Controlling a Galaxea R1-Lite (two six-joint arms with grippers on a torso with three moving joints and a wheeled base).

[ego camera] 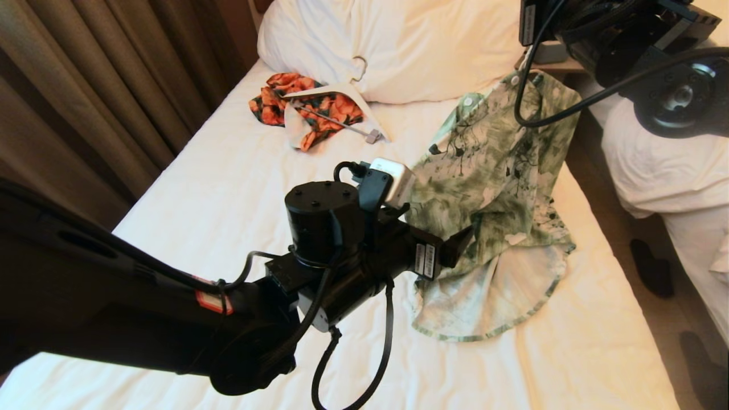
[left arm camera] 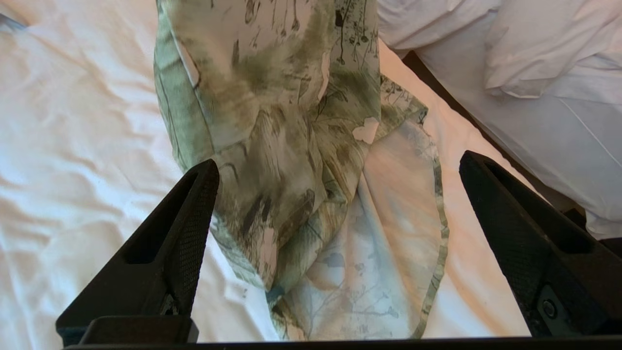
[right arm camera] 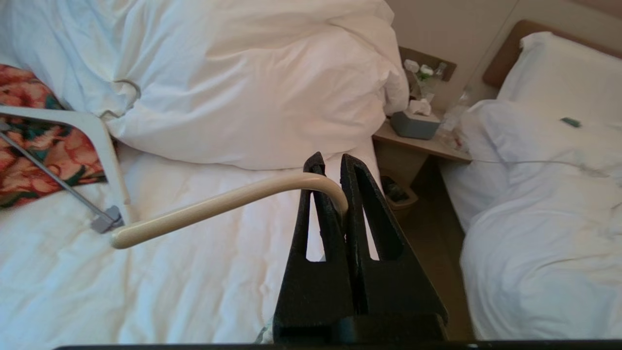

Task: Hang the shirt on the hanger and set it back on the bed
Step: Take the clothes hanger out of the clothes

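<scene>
Head view: the green-and-white floral shirt (ego camera: pixel 501 188) hangs lifted over the bed's right edge, its collar end up near the right arm at the top right corner, its hem pooled on the white sheet of the bed (ego camera: pixel 216 188). The left gripper (ego camera: pixel 458 245) sits low over the middle of the bed, its black fingers just beside the shirt's lower folds. Near the head of the bed, against the big white pillow (ego camera: pixel 410 45), lies an orange-and-black floral garment (ego camera: pixel 296 102) with a thicker white clip hanger (ego camera: pixel 342 105) across it. A second bed (ego camera: pixel 672 176) stands past a narrow floor gap on the right.

Left wrist view: the left gripper (left arm camera: pixel 340 204) has its fingers (left arm camera: pixel 194 228) spread wide apart, with the shirt (left arm camera: pixel 291 146) draped between them and touching neither clearly; the hem rests on the sheet.

Right wrist view: the right gripper (right arm camera: pixel 335 180) is pinched together on the curved hook of the cream hanger (right arm camera: pixel 218 204), held above the bed near the pillow (right arm camera: pixel 243 87). The clip hanger (right arm camera: pixel 97 146) and orange garment (right arm camera: pixel 34 146) lie close beside the hook's free end. A nightstand (right arm camera: pixel 423 141) with a tissue box (right arm camera: pixel 415 121) stands between the two beds.
</scene>
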